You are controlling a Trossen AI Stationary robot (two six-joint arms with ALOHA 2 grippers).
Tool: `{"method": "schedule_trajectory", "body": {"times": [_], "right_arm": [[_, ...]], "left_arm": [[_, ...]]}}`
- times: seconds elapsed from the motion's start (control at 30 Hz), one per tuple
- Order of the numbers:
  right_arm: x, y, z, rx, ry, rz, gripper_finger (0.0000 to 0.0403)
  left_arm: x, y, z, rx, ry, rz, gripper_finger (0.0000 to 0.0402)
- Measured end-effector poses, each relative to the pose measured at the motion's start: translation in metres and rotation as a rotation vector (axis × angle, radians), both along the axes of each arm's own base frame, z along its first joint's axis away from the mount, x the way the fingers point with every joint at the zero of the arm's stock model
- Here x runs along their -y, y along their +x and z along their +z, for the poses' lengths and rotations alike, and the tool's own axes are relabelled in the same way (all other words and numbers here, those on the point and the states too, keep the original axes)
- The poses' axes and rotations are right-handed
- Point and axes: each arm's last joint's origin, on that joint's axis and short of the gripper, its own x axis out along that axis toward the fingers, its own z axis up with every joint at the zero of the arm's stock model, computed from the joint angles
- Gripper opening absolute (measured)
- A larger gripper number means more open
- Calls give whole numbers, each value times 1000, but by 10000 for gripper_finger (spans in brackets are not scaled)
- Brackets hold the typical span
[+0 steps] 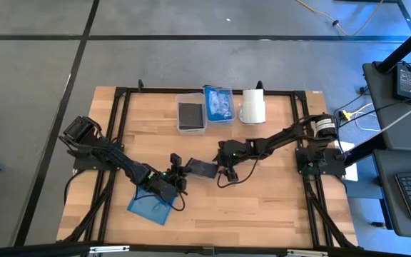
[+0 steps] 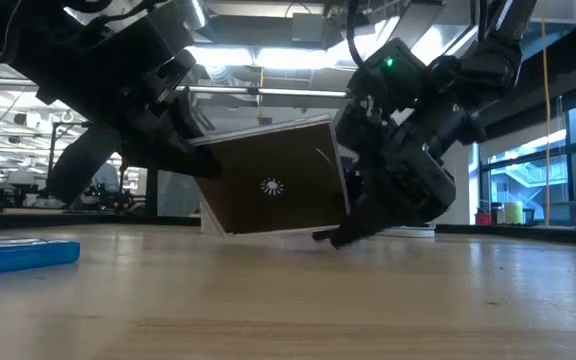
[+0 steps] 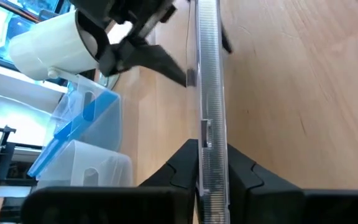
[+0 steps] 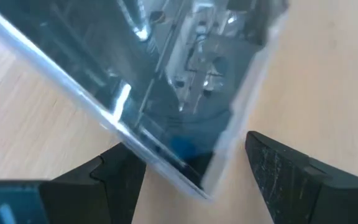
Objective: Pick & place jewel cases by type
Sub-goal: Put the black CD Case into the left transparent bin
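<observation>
A blue jewel case (image 2: 18, 255) is lying flat on the tabletop (image 2: 368, 300) at the near left edge in the low view. Behind it, the left hand (image 1: 178, 173) is pinching a dark jewel case (image 2: 273, 185) by its edge, holding it tilted just above the wood at the table's middle. The right hand (image 1: 225, 171) is hovering with fingers (image 4: 291, 171) spread around the case's opposite corner, not clamping it. Farther back, one clear bin (image 1: 191, 116) is holding a dark case, the bin beside it (image 1: 218, 104) is holding blue ones, and a white roll (image 1: 252, 107) is standing alongside.
</observation>
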Motion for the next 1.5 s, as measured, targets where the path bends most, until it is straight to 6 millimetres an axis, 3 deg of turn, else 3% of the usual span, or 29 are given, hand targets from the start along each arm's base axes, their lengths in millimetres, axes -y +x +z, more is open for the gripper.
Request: {"method": "schedule_trajectory", "body": {"times": [0.33,0.6,0.77,0.93,1.13,1.5], "right_arm": [[4,-20,40,-59,-126,-173,273],[8,-51,72,-163,-168,-376,273],[10,-76,93,-174,-293,-605,273],[7,-91,104,-165,-251,-708,273],[2,-89,101,-173,-250,-693,273],[0,-87,93,-210,-266,-683,273]], "left_arm": [[-1,0,1,13,19,26,33],[-2,-2,11,37,6,21,30],[-5,-6,32,71,36,78,33],[-11,-4,68,83,92,158,31],[-38,3,100,89,-3,365,33],[-102,9,134,-8,-200,656,31]]}}
